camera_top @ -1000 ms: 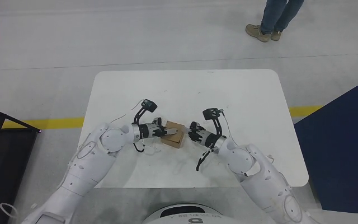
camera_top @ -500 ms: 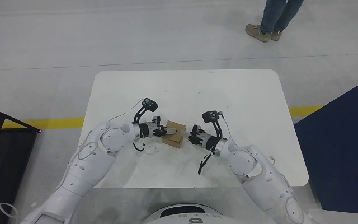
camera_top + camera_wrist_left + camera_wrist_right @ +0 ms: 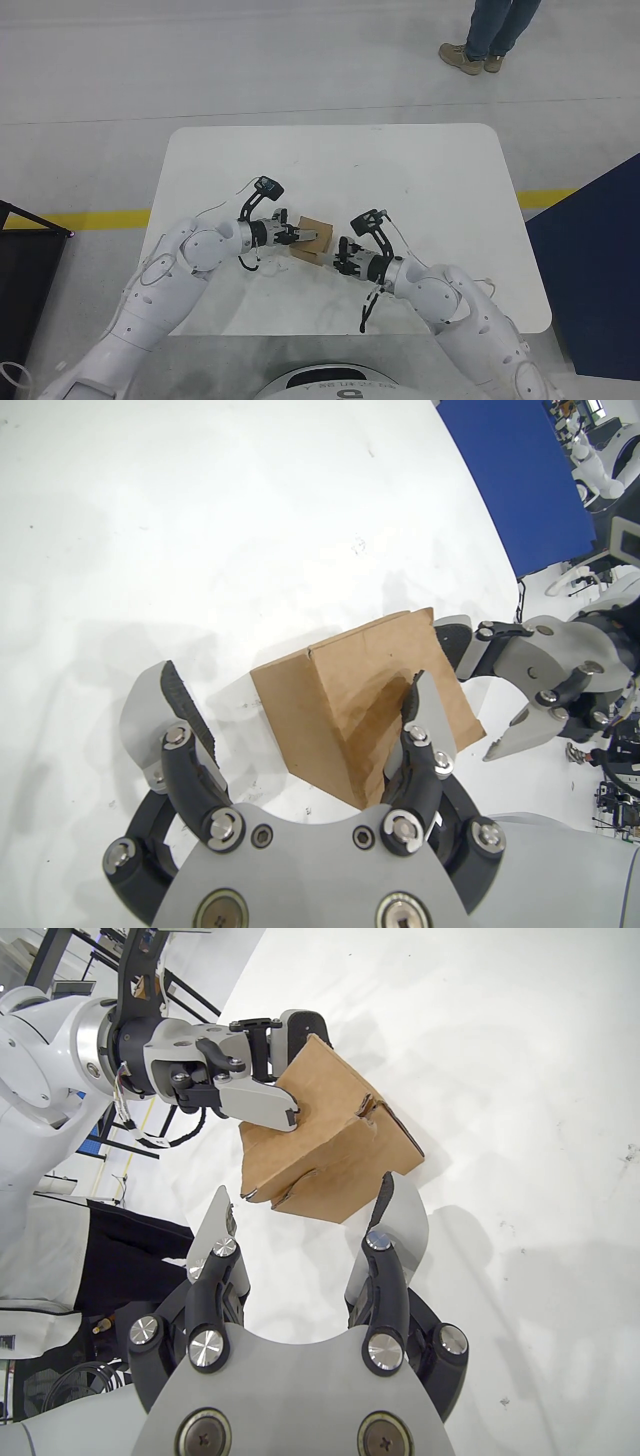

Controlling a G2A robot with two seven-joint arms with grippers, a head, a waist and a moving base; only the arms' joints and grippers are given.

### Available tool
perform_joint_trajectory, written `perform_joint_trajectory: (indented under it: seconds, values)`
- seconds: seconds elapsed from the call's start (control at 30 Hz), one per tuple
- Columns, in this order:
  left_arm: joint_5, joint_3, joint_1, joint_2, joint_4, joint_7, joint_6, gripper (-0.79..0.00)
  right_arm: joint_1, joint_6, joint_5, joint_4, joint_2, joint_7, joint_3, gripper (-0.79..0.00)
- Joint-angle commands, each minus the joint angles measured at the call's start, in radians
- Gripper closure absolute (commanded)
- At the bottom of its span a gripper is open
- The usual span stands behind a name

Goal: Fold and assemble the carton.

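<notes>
Where the white rounded surface [image 3: 430, 170] carries the work, the left hand [image 3: 295, 670] stands spread wide, one fingertip pressed onto a panel of the brown cardboard carton [image 3: 330, 1153], the other clear of its side. Carton sits near mid-surface, between both hands. Right hand [image 3: 306, 1190] is open, gripping nothing, fingertips just beside the carton.

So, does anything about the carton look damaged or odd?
Yes. The carton is torn and ragged at one folded edge, the edges facing the right gripper are crumpled, and one face is dented where a finger of the left gripper presses.
</notes>
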Motion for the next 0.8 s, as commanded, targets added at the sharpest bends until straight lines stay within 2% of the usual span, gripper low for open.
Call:
perform_joint_trajectory:
  seconds: [0.0, 0.4, 0.77]
  values:
    - [0.001, 0.0, 0.001, 0.0, 0.0, 0.002, 0.001, -0.785, -0.004, 0.0, -0.013, -0.006, 0.002, 0.008, -0.002, -0.545]
    - [-0.003, 0.002, 0.007, 0.0, -0.002, 0.007, -0.004, -0.785, -0.002, 0.071, -0.07, 0.001, -0.001, -0.025, -0.036, -0.499]
    - [-0.002, 0.007, 0.004, 0.0, -0.004, 0.006, -0.005, -0.785, -0.032, 0.071, -0.057, -0.018, 0.009, -0.018, 0.002, -0.496]
